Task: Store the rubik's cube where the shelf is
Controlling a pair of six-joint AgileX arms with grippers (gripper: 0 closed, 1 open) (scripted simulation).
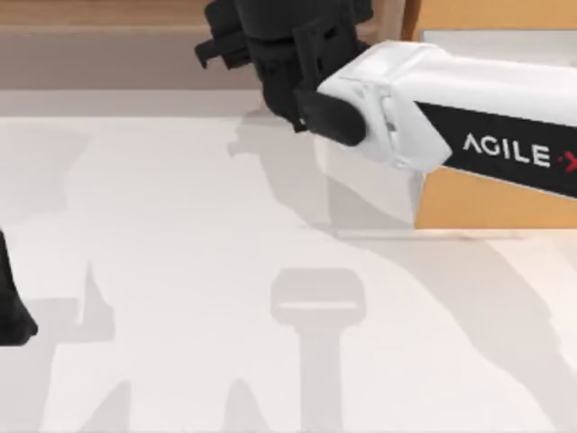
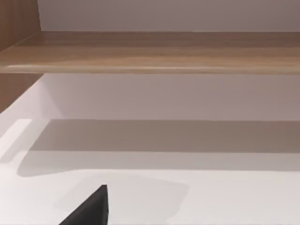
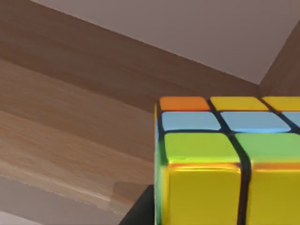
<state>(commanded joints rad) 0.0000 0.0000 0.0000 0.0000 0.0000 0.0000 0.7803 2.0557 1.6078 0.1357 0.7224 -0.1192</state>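
Note:
The rubik's cube (image 3: 220, 159) sits very close in the right wrist view, showing yellow, green, blue and orange squares with dark lines between them. My right gripper (image 1: 270, 63) is shut on it, and a dark finger (image 3: 140, 213) lies against the cube's side. In the top view the gripper reaches over the long light brown shelf (image 1: 108, 54) at the table's far edge and hides the cube. The shelf's wooden board (image 3: 70, 117) runs just behind the cube. My left arm (image 1: 11, 307) stays parked at the table's left edge.
An orange-wood cabinet (image 1: 478, 203) stands at the far right, under my right arm's white link (image 1: 433, 99). The left wrist view faces the shelf board (image 2: 150, 51) and the shadowed recess (image 2: 164, 136) beneath it. White tabletop (image 1: 225, 271) spreads in front.

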